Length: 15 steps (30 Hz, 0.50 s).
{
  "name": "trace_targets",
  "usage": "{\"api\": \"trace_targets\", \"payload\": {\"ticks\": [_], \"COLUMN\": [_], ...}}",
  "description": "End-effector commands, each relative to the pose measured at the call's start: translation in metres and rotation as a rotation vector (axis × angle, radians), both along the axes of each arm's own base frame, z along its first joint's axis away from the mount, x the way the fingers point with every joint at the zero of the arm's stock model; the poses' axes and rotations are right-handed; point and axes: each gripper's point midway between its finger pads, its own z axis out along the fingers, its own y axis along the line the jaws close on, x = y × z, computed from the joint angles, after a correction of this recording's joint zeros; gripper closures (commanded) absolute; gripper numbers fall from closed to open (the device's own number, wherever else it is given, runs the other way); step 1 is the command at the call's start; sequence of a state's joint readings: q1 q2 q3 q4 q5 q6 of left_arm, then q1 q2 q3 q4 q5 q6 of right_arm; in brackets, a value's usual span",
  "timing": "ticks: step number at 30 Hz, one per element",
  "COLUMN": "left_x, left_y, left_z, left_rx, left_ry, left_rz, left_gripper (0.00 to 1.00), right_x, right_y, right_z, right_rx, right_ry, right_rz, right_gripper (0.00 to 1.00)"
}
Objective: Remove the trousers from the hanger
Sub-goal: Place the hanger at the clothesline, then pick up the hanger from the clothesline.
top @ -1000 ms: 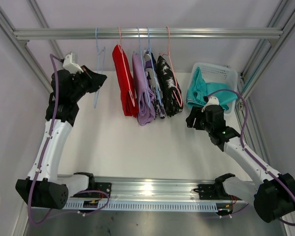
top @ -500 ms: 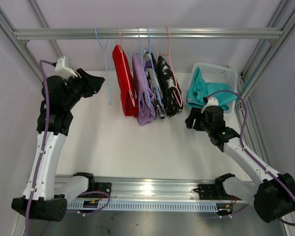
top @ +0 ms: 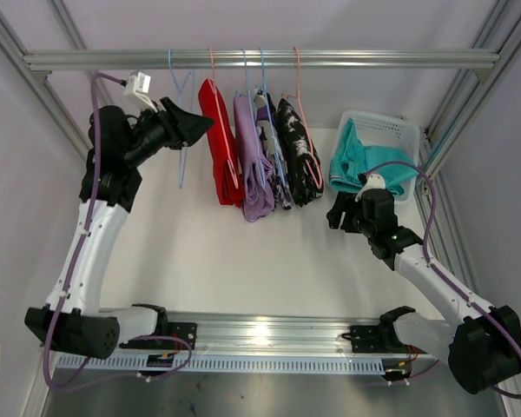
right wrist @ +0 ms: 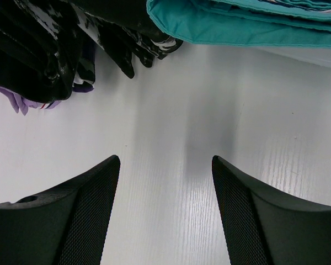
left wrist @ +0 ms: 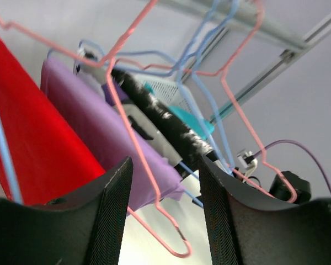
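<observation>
Spanning the scene, the white table lies beneath both arms and the rail runs across above it. The basket sits just beyond the right end effector and holds the teal trousers, draped over its near rim, so one pair looks done. Four pairs hang from the rail between the two end effectors. The red trousers are just right of the left end effector, followed by the lilac trousers and the printed trousers. The black blotched trousers hang nearest the right end effector. Each hangs with its long axis downward, folded over its hanger. A bare blue hanger dangles just beside the left end effector. The coming move, I judge, turns on the red pair: it lies immediately ahead and to the right of the left end effector, which is raised near the rail. The right end effector is low near the table and well apart from that pair. The left wrist view adds what the overhead cannot: the left end effector's jaws stand apart, holding nothing, with a pink hanger wire crossing the gap ahead of them, beside the red cloth. The right wrist view shows its jaws open and empty over bare table, with teal cloth just ahead.
</observation>
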<state>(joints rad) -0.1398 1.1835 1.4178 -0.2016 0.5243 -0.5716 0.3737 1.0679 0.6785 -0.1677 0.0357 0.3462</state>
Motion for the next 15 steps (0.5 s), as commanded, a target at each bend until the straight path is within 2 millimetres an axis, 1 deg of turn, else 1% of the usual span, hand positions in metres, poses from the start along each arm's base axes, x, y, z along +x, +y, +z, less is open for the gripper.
{"api": "trace_targets", "payload": {"ticks": [1, 2, 3, 5, 7, 8, 9, 15], "left_x": [0.005, 0.007, 0.013, 0.018, 0.022, 0.023, 0.025, 0.038], "left_y": [-0.012, -0.012, -0.012, -0.012, -0.013, -0.014, -0.015, -0.024], "left_z": [-0.001, -0.004, -0.011, -0.024, -0.030, -0.029, -0.036, -0.051], "left_rx": [-0.003, 0.003, 0.010, 0.022, 0.019, 0.015, 0.015, 0.002], "left_ry": [0.019, 0.026, 0.045, 0.069, 0.077, 0.068, 0.082, 0.114], "left_rz": [-0.054, -0.052, -0.046, -0.032, -0.031, -0.034, -0.038, -0.050], "left_gripper": [0.44, 0.44, 0.44, 0.42, 0.42, 0.42, 0.42, 0.42], "right_x": [0.004, 0.004, 0.004, 0.004, 0.004, 0.005, 0.005, 0.005], "right_y": [0.001, 0.001, 0.001, 0.002, 0.003, 0.003, 0.004, 0.004], "right_z": [0.014, 0.013, 0.013, 0.012, 0.011, 0.010, 0.009, 0.006], "right_rx": [0.020, 0.019, 0.021, 0.027, 0.029, 0.029, 0.029, 0.031], "right_ry": [-0.058, -0.057, -0.056, -0.056, -0.055, -0.053, -0.050, -0.043], "right_rz": [0.005, 0.003, 0.002, 0.005, 0.009, 0.010, 0.013, 0.014], "right_gripper": [0.28, 0.28, 0.28, 0.28, 0.28, 0.28, 0.28, 0.28]}}
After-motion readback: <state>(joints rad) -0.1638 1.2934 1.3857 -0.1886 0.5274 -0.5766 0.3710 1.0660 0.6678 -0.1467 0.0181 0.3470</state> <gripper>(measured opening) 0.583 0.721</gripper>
